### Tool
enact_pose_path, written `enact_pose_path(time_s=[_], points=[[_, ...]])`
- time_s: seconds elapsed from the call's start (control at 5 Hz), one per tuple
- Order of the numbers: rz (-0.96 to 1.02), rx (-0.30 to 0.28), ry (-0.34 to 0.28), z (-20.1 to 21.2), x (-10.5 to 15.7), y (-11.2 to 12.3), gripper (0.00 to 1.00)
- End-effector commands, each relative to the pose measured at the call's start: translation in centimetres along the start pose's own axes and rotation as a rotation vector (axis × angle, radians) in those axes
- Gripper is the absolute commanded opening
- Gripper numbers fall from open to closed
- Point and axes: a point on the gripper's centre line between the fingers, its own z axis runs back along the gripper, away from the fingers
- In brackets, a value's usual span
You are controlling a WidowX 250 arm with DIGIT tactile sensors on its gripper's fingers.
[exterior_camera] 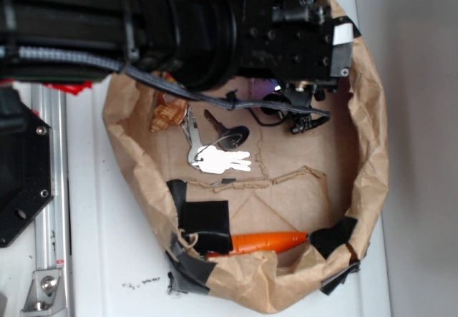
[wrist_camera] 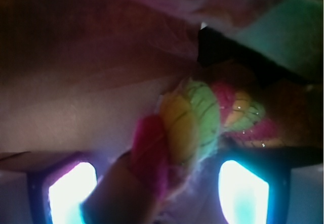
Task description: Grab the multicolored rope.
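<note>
The multicolored rope sits right between the two glowing fingers in the wrist view. You see its pink, yellow and green twists very close to the camera. Its long way runs from the bottom left up to the right, slanting across the gap. The fingers stand apart, one on each side of the rope. You cannot tell if they touch it yet.

From the outside view, the gripper is deep in the far end of the paper bag, and the arm hides the rope there. The keys, the shell and the carrot lie away from it. My guess: squeeze next.
</note>
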Motion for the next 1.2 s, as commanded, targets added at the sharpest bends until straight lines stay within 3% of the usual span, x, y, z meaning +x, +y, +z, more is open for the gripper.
enact_pose_path(time_s=[0.0,0.4,0.6,1.0], points=[[0.106,0.013,-0.047,0.9,1.3,1.6,1.00],[0.135,0.024,-0.022,0.6,1.4,2.1,1.00],[0.205,0.017,-0.034,1.0,1.7,2.9,0.00],[0.243,0.027,-0.031,0.9,1.6,3.1,0.00]])
